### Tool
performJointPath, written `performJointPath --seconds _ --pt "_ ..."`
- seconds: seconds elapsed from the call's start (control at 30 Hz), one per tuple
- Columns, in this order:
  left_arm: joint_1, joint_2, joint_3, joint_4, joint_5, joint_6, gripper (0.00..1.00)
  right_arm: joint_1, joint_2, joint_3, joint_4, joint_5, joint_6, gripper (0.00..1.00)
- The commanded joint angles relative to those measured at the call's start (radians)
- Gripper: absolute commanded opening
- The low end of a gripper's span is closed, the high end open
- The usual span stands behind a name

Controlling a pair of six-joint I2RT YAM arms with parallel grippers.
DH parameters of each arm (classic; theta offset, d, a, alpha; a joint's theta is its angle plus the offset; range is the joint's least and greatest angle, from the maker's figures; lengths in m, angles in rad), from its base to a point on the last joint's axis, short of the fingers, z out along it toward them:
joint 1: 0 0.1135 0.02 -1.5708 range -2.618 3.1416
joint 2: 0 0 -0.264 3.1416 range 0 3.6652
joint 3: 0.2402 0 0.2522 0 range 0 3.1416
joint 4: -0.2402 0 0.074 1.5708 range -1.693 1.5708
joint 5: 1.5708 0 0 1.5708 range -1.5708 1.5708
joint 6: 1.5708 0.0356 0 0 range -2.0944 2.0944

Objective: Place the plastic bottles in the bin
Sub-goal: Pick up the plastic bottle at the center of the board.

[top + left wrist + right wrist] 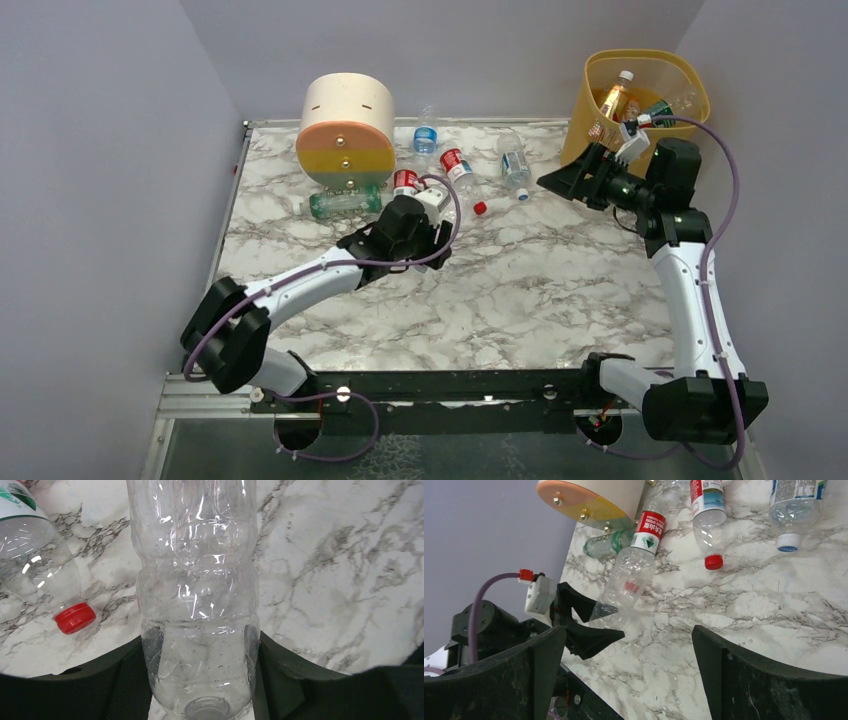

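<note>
Left gripper (200, 650) fingers pressed on both flanks of clear bottle (195, 575), seemingly gripped; bottle mid-table, well apart from bin (697, 88). Right gripper (626, 650) wide, empty. Step: grasp. Next: lift, hand over to the right gripper.

Bin (577, 135) stands at the table's (520, 290) far right corner, several bottles (613, 100) in it; drawer unit (345, 130) sits far left of centre; loose bottles (457, 165) lie before and right of it; left gripper (425, 215) clasps a further bottle (197, 605) just before them.
</note>
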Motion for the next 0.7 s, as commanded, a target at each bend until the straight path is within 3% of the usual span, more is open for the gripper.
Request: performJointPath --seconds 0.0,0.67 --pt "-0.011 -0.117 -0.051 0.024 0.147 -0.038 0.54 0.018 0.019 -0.027 0.077 -0.068 0.040 1.00" --pt "-0.061 -0.307 -0.128 0.137 0.319 -0.071 0.54 0.362 0.175 0.004 0.145 0.109 0.107 1.00"
